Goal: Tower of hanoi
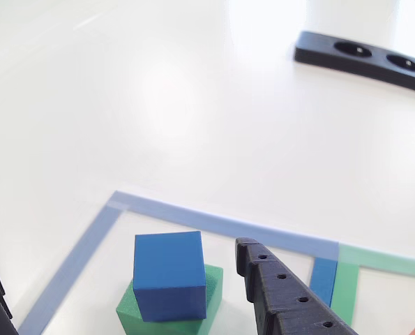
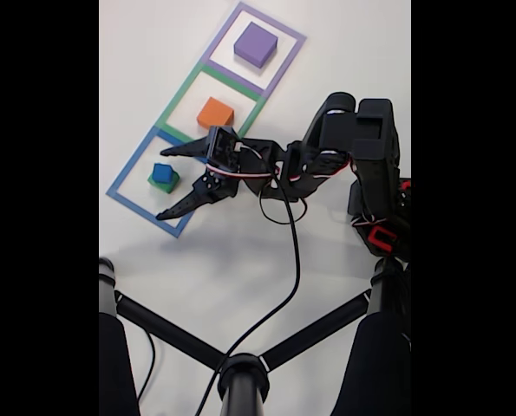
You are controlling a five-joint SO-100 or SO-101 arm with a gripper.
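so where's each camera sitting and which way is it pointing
Other view: rides low by the gripper, looking across the table past the blue cube stacked on the green cube toward a black strip; both fingers show.
Fixed view: high above, looking down on the arm, the open gripper, the orange cube and the purple cube in their squares.
Shared: the blue-on-green stack, the blue outline and the gripper.

Fixed view looks straight down from high; other view sits low, close to the same blue cube [image 1: 169, 274].
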